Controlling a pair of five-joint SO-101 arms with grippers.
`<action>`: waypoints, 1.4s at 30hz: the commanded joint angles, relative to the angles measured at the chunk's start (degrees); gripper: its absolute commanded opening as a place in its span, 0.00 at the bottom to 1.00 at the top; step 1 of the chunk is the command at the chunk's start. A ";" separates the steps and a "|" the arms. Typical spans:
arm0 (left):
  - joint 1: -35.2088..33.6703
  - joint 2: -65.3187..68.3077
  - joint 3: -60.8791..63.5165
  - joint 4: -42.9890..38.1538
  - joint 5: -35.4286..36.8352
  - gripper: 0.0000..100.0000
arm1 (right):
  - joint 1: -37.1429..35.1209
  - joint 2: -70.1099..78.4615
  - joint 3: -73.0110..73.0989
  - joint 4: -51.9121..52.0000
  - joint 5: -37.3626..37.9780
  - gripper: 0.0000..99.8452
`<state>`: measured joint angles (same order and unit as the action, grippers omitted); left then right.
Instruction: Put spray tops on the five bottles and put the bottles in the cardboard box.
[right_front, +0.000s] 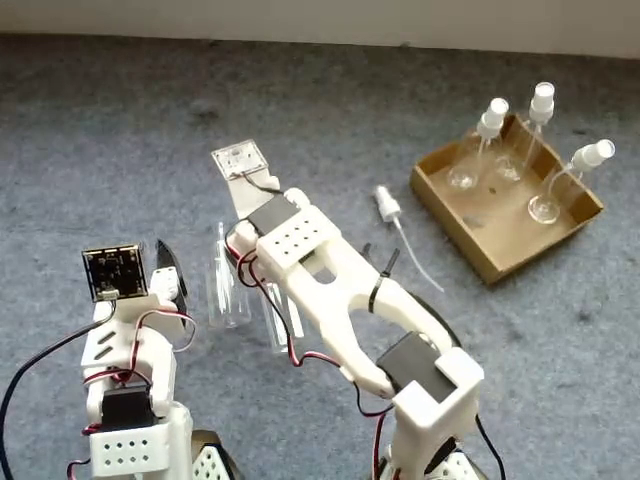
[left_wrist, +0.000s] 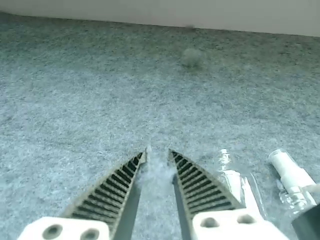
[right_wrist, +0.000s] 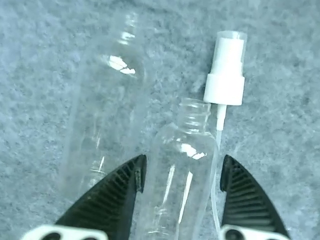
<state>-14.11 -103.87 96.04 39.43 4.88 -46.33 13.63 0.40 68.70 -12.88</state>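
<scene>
Two clear open bottles lie side by side on the grey carpet. My right gripper (right_wrist: 182, 165) stands open over one bottle (right_wrist: 180, 150), a finger on either side of its body. The other bottle (right_wrist: 105, 110) lies just outside one finger. A white spray top (right_wrist: 226, 70) lies beside the first bottle's neck, its tube running down along the bottle. My left gripper (left_wrist: 159, 154) hovers low over bare carpet, slightly open and holding nothing, with a bottle (left_wrist: 235, 177) and a spray top (left_wrist: 287, 167) to one side. Another loose spray top (right_front: 388, 205) lies near the cardboard box (right_front: 450, 215).
The cardboard box stands at the back right and holds three upright bottles (right_front: 540, 200) with spray tops on. My right arm (right_front: 330, 280) stretches across the middle and covers part of the two lying bottles (right_front: 228, 285). Bare carpet lies to the left and at the back.
</scene>
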 joint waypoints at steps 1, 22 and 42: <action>-0.57 -0.13 1.10 0.53 -0.35 0.03 | 0.04 0.57 -3.30 -1.10 -3.08 0.21; -0.48 0.04 1.10 0.35 -0.35 0.03 | -0.22 2.07 -2.77 2.07 -5.80 0.21; -0.48 0.04 1.10 0.53 -0.35 0.03 | 0.04 1.98 -2.59 3.12 -8.97 0.30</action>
<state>-14.11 -103.87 96.04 39.87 4.88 -46.33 16.35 0.40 70.37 -20.79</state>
